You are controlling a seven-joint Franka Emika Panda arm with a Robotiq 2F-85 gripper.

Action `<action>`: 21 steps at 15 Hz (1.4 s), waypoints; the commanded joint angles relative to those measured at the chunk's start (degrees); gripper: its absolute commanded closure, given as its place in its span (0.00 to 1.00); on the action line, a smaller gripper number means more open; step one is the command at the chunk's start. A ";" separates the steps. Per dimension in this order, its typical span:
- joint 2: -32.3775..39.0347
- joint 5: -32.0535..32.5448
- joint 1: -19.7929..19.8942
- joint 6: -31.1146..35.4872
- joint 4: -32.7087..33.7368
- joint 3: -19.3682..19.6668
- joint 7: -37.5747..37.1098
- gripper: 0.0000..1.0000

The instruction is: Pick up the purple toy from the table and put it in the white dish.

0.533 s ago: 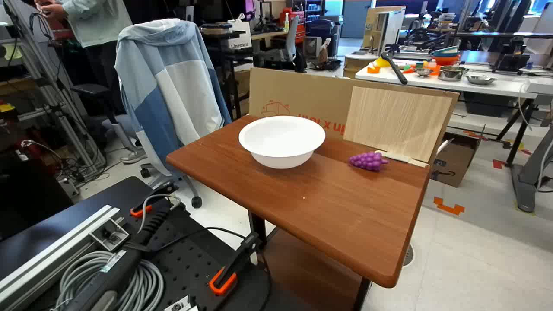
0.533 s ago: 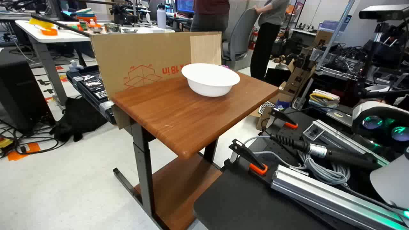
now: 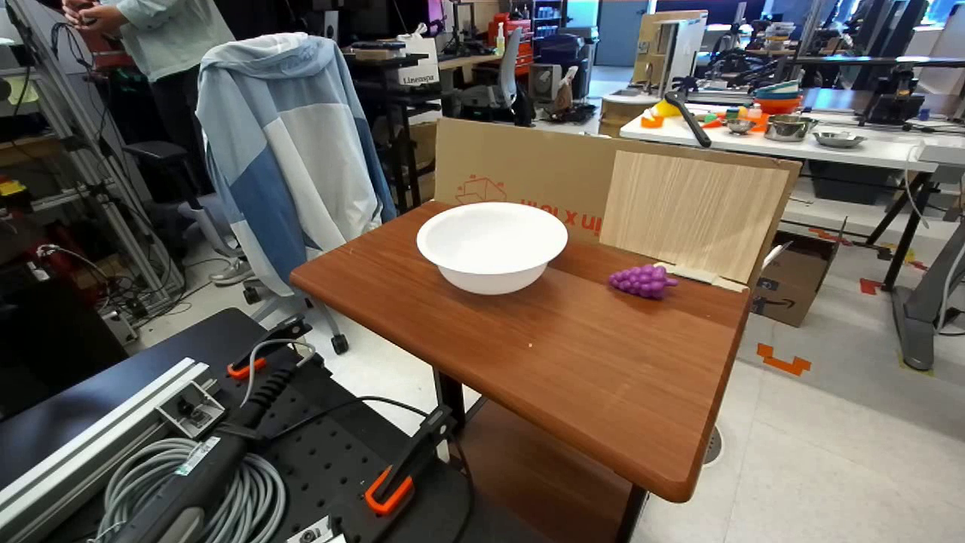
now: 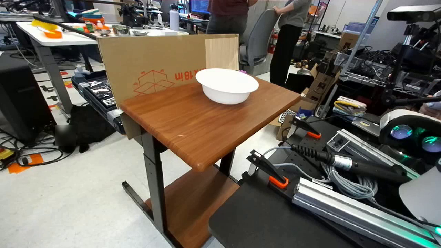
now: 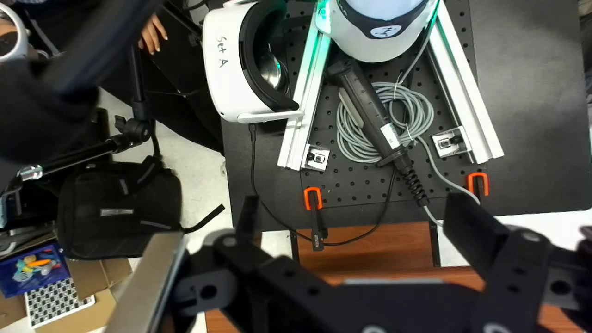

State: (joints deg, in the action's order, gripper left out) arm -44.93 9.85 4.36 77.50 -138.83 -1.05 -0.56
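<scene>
The purple toy, a bumpy grape-like cluster, lies on the reddish-brown table near the cardboard, to the right of the white dish in an exterior view. In an exterior view the white dish hides nearly all of the purple toy. The table shows there too. My gripper shows only in the wrist view. Its fingers are wide apart with nothing between them. It is over the gap between the black base bench and the table, away from toy and dish, which are both out of the wrist view.
A cardboard sheet with a wood-look panel stands along the table's far edge. The black bench holds a white headset, a coiled grey cable, metal rails and orange-tipped clamps. A jacket-draped chair stands beside the table.
The toy, dish and table have not moved. The jacket-draped chair has shifted slightly left, and people in the background have moved a little. The gripper is in no earlier frame.
</scene>
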 commanded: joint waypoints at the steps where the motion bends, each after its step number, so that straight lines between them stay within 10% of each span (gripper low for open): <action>1: 0.07 0.39 -1.25 -0.22 0.12 0.84 -0.69 0.00; 16: 37.19 -25.14 6.95 35.14 21.53 18.90 -5.50 0.00; 21: 33.41 -21.77 7.56 33.43 17.65 16.97 -3.68 0.00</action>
State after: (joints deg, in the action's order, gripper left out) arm -11.70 -11.71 10.93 111.19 -121.41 16.77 -4.46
